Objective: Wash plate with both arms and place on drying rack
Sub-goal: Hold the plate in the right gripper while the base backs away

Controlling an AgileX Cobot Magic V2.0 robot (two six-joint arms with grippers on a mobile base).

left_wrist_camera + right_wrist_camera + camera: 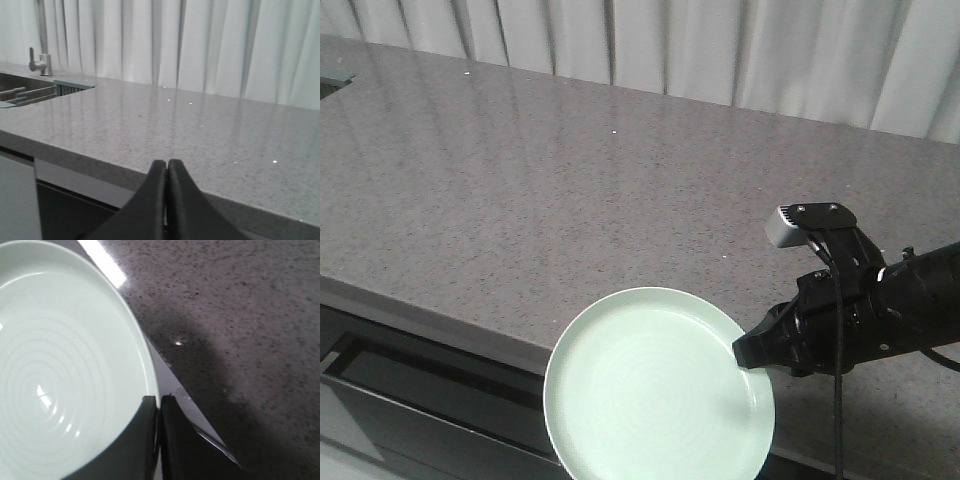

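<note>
Where the speckled grey stone countertop [570, 180] fills most of the front view, a pale pleated curtain [670, 40] is seen hanging behind it along the far edge. The pale mint-green plate [655, 390] is held face up at the near edge of the countertop, with much of it overhanging the front lip; whether its underside touches the stone cannot be told. Its right rim is clamped by the right gripper [748, 352], whose black fingers [148, 412] are closed narrowly on that rim, one inside and one outside, as shown in the right wrist view. The right arm [910, 295] reaches in from the right side, and a small grey-white block [788, 226] is carried on top of it. The left gripper [167, 167] is held in front of the counter edge with its fingers pressed together and nothing between them. At the far left of the left wrist view, a sink [10, 80] is set into the countertop, well apart from the plate, with the drying rack [30, 92] of rods across it and a steel faucet [41, 55] behind.
</note>
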